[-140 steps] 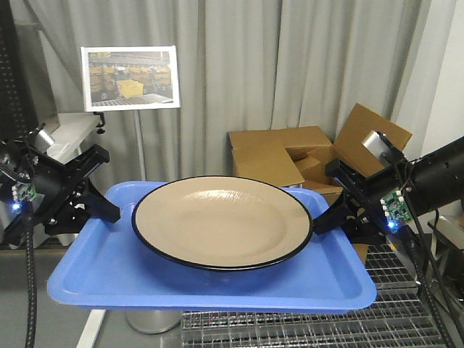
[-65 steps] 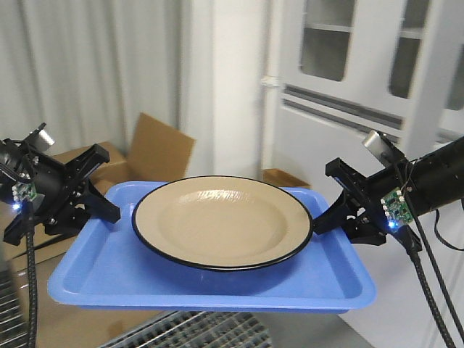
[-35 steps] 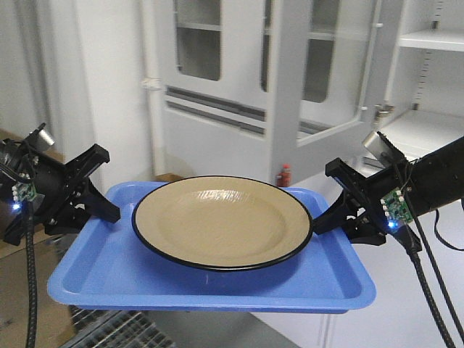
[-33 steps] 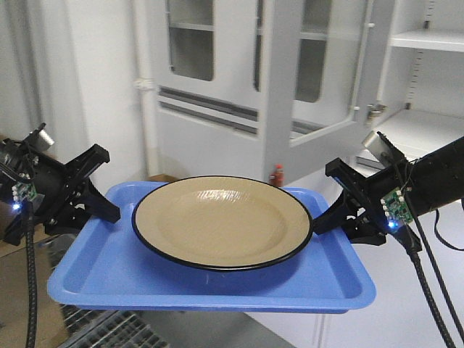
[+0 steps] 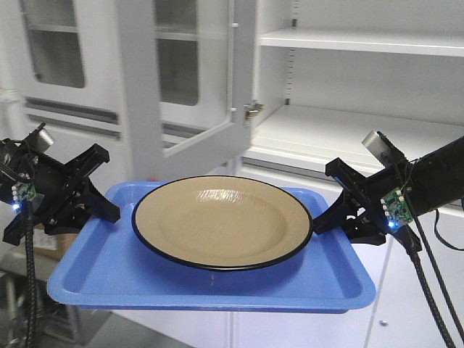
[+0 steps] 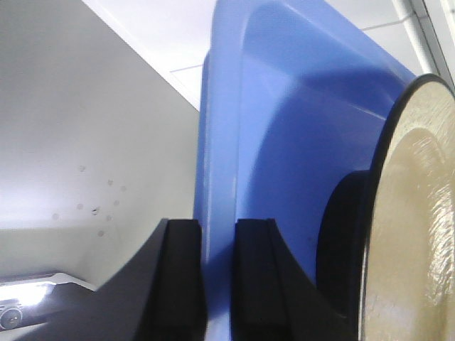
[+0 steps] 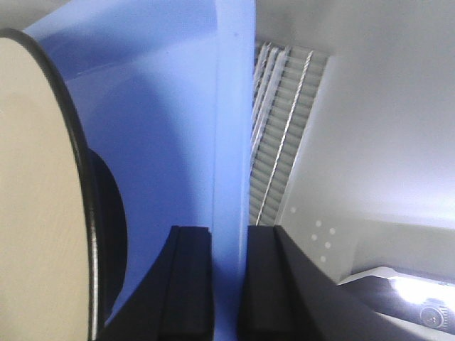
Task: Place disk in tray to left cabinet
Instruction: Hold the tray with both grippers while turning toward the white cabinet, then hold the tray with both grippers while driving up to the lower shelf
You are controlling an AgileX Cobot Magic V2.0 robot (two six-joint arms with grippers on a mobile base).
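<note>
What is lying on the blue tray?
The tan disk rests on the tray, covering most of its floor; the tray surface beneath it is hidden.

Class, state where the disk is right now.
In the front view the disk lies centred in the tray, held between the left gripper and right gripper, in front of the open cabinet.

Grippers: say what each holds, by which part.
The left gripper clamps the tray by its left rim, right gripper by its right rim; the disk rests inside.
</note>
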